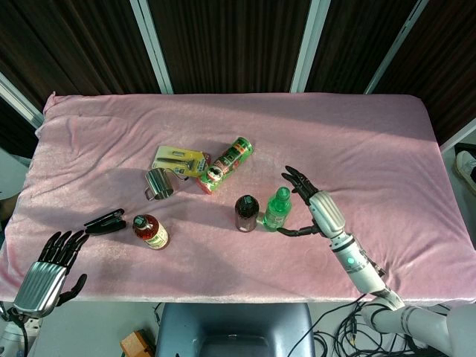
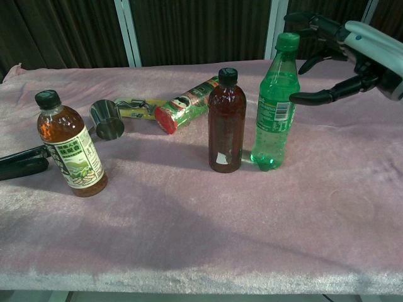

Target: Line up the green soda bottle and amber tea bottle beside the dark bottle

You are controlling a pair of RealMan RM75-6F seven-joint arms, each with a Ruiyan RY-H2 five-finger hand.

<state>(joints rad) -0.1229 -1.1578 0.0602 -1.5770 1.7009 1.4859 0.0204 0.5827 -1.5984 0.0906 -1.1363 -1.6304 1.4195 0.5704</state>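
Nearest the front-left edge: left hand, spread and empty. Just beyond and right of it, upright amber tea bottle, the closer reach. Farther right, green soda bottle beside dark bottle; right hand splayed, holding nothing.

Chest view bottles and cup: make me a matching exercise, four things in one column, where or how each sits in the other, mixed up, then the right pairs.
Things
1. green plastic soda bottle
2. dark brown bottle with black cap
3. amber tea bottle with paper label
4. small shiny metal cup

Places or states
A. lying on its side near the yellow packet
B. upright at the far left, alone
C. upright, released, nearest the open right hand
D. upright in the middle, just left of the green one

Pairs: 1-C, 2-D, 3-B, 4-A
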